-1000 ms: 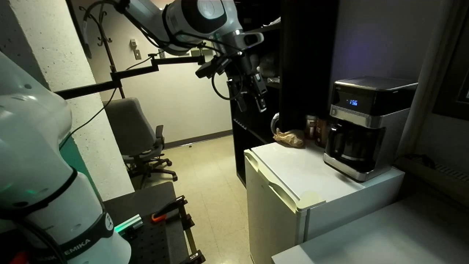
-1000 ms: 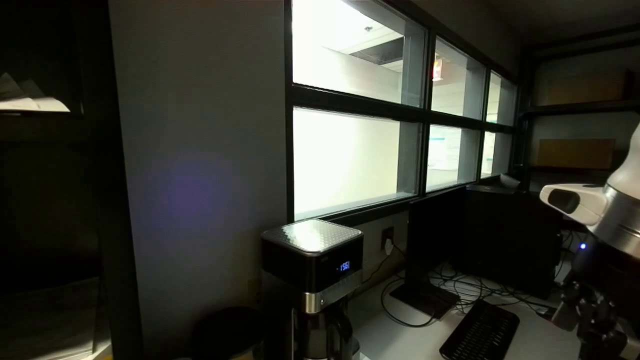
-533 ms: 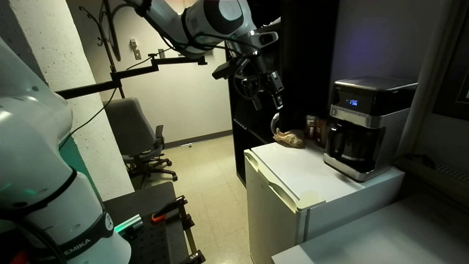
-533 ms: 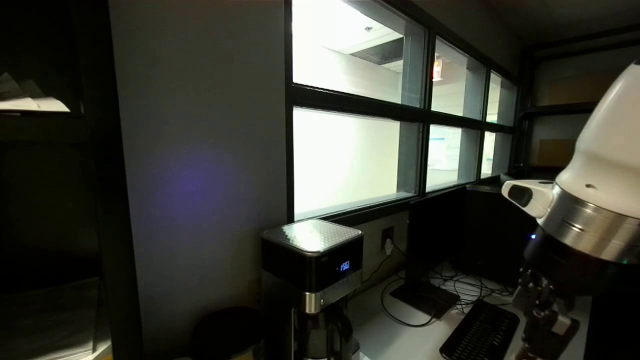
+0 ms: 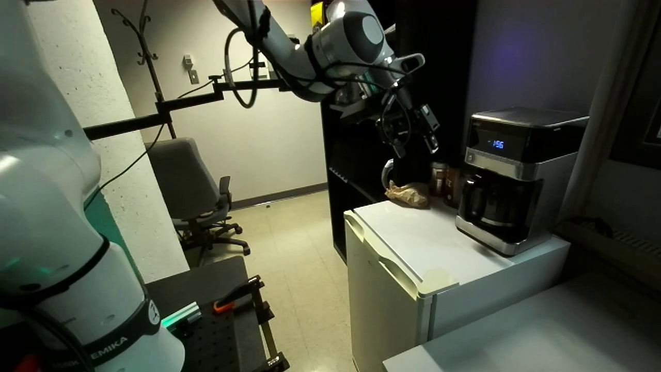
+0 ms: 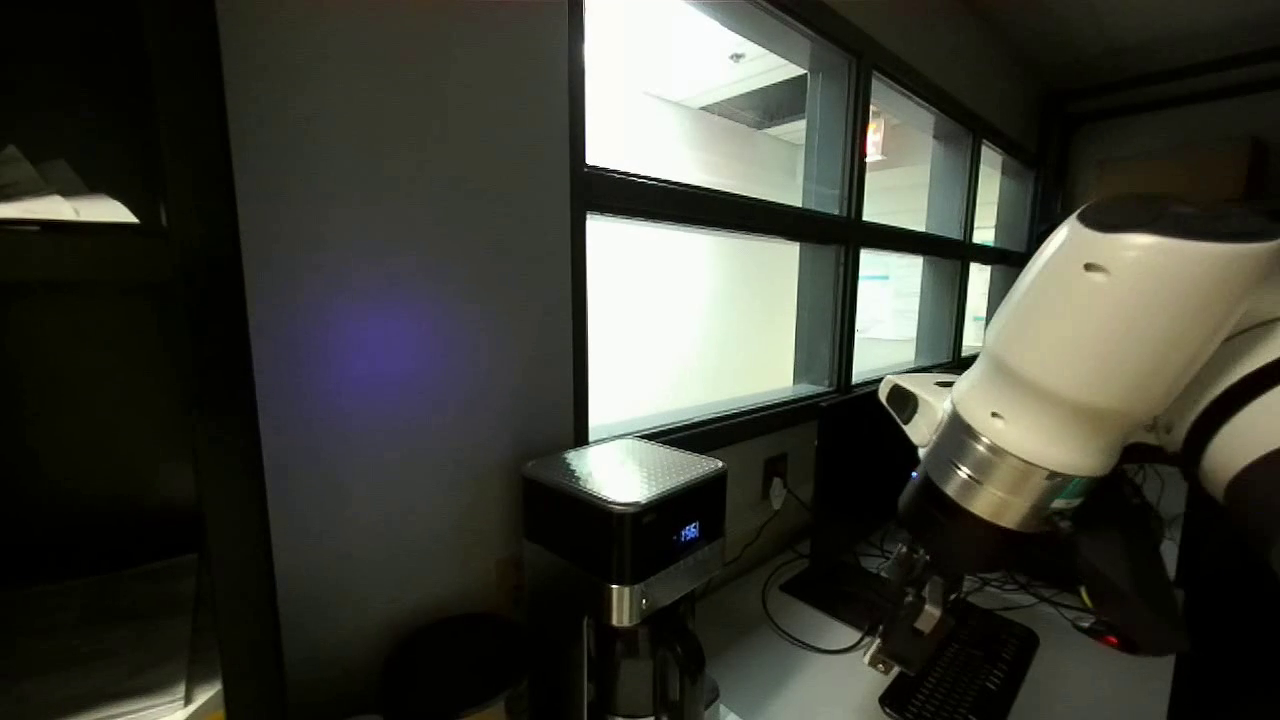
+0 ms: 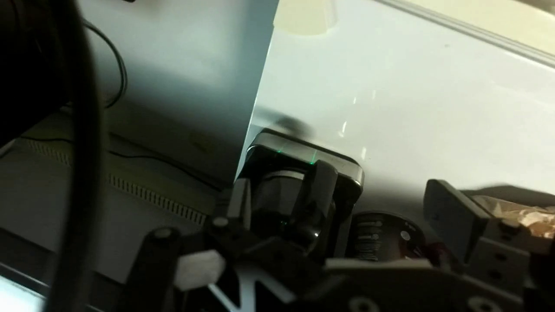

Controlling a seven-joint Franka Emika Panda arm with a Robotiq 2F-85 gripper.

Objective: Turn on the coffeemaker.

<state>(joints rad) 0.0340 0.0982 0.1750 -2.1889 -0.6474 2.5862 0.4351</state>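
Drip coffeemaker (image 5: 520, 178) upright, long axis vertical | in an exterior view, lit display (image 5: 497, 144) faces left and near | Robotiq gripper (image 5: 416, 149) left of it, fingers (image 7: 453, 214) spread

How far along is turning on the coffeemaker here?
Done: the carafe sits in the coffeemaker, whose display is lit, though that alone doesn't prove it's switched on.
Under way: no contact yet; the open, empty hand hangs apart from the coffeemaker in both exterior views.
Left: reaching it and switching it on, probably at its front.
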